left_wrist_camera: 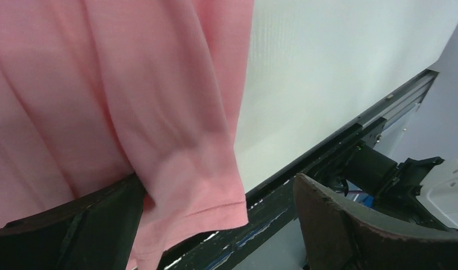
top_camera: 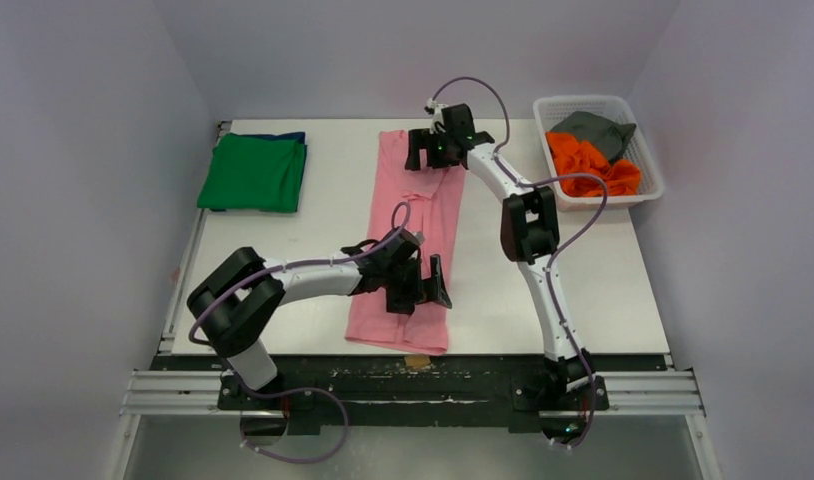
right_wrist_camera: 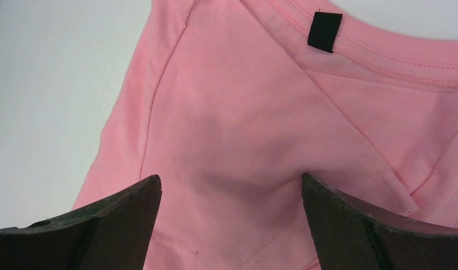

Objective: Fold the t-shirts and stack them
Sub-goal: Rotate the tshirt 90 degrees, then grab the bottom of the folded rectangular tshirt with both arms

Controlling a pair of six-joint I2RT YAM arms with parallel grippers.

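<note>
The light pink t-shirt lies in a long narrow strip down the middle of the table, collar at the far end. My left gripper is open over its near end. In the left wrist view the pink hem corner lies between the jaws, against the left finger. My right gripper is open over the collar end. In the right wrist view both fingertips touch the pink cloth below the collar's black tag. A folded green t-shirt lies on a dark blue one at the far left.
A white mesh basket at the far right holds the orange t-shirt and the grey t-shirt. The table's near edge and black rail run just beyond the pink hem. Walls enclose the table on three sides.
</note>
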